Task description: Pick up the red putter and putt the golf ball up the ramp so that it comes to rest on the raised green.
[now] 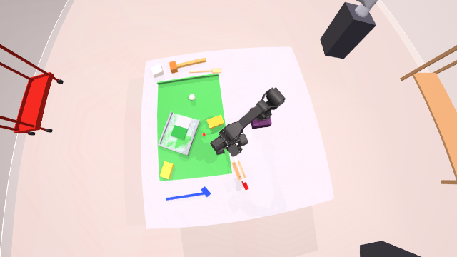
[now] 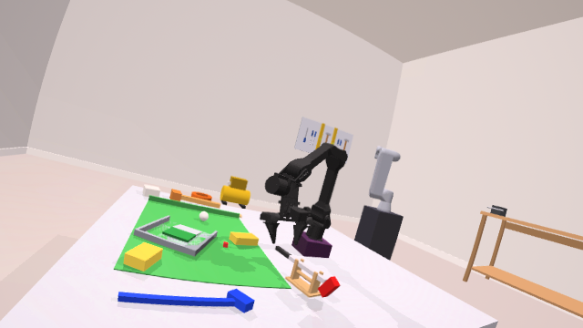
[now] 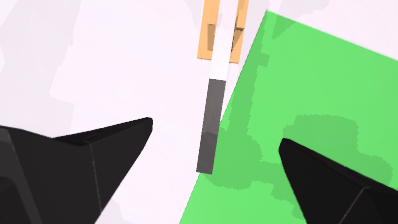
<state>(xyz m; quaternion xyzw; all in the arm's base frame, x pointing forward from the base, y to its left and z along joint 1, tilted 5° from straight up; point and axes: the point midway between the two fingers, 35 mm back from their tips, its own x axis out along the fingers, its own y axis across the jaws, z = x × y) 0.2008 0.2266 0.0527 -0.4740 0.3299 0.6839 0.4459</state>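
The arm bends down over the mat's [image 1: 193, 157] edge, gripper [image 2: 286, 233] released wide above the putter's [image 3: 210, 125] grip; a yellow block [image 1: 216, 121] sits nearby.

Bright, even light, soft blocky shadows, wide views bowed at edges.

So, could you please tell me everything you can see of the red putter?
The putter has a blocky red head, a thin white shaft and a dark grey grip. It lies across a small wooden rack on the white table, just off the green mat's edge, grip end pointing toward the arm. The open gripper hovers over the grip, fingers on either side, not touching it.
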